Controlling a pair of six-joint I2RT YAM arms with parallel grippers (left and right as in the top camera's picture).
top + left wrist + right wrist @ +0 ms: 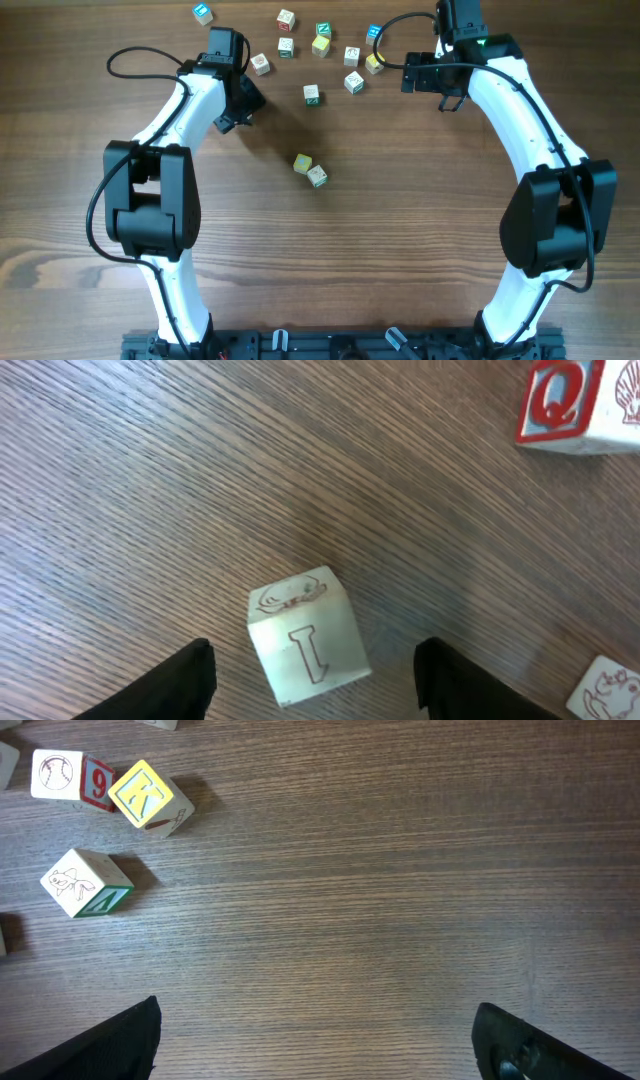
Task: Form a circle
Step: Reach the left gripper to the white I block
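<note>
Left claw [312,652]: fingers are standing apart and straddling the I cube [305,638], with bare wood showing on either side of it, so nothing is clamped. The cube is sitting square between the fingertips, slightly skewed to them. This is looking like the lining-up for a pick, since a centred cube will not be kicking sideways when the fingers close. The Q cube [565,405] is lying ahead of this claw and off to one side, well clear of the fingers, and the corner of another cube is just showing at the view's lower edge beside one finger. Right claw [315,1010]: fingers are spread wide over bare table [400,870] and holding nothing. It is probably waiting out of the way while the other arm is working. The K cube [150,797] and a green-edged cube [85,882] are lying ahead of it, off to one side, near but not between the fingers. Circle [310,170]: it is amounting to only two touching cubes, lying mid-table, well apart from both claws and nearer the robot's base than either one. That open spot is leaving room all round for more cubes to join. The task is, by this showing, barely begun — the I cube is looking like the next piece to go there.
</note>
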